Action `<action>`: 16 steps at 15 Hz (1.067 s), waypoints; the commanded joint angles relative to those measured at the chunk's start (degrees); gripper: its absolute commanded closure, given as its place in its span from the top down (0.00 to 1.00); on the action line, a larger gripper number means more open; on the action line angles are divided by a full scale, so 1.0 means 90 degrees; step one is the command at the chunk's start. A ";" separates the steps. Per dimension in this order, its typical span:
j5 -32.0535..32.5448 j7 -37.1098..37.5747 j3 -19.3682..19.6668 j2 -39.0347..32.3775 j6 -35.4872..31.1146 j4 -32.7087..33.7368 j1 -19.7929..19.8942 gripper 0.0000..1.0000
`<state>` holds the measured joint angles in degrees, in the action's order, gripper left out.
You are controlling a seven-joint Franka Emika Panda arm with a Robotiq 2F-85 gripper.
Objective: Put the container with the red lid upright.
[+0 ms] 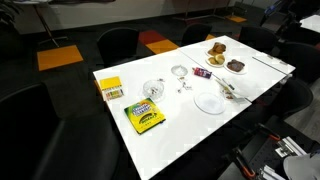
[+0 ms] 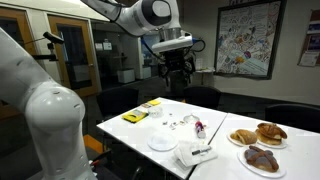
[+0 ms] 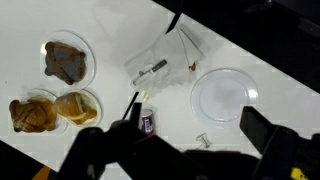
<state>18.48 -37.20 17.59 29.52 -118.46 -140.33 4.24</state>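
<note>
Entry: approach step, nothing gripped yet.
My end effector (image 2: 178, 74), fingers spread wide and empty, hangs high above the desk (image 1: 180, 130). Beneath it, the container with the red lid (image 3: 148, 122) seems to lie on its side, near the pastries (image 3: 65, 60). Next, in my judgement: descend, centre, clamp its body, tip it upright.

Overhead room light is washing the white table (image 1: 195, 130) beneath the gripper (image 3: 185, 158) almost to glare. In the wrist view, the fingers (image 3: 270, 140) are showing dark and out of focus. All views are appearing soft and grainy.
</note>
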 commanded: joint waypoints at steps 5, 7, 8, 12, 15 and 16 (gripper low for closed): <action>0.0015 -0.2441 0.0983 -0.1640 -0.0763 0.1117 0.0312 1.00; -0.0321 -0.3424 0.1825 -0.2083 -0.0977 0.1529 -0.0412 1.00; -0.0594 -0.3919 0.2103 -0.2345 -0.0965 0.1779 -0.0718 1.00; -0.1377 -0.4759 0.1654 -0.2485 -0.0830 0.1858 -0.0259 1.00; -0.1752 -0.5202 0.1619 -0.2959 -0.0670 0.2275 -0.0353 1.00; -0.1749 -0.5211 0.1612 -0.3009 -0.0652 0.2317 -0.0353 1.00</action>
<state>3.15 -83.85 38.48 2.63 -124.43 -119.52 -5.40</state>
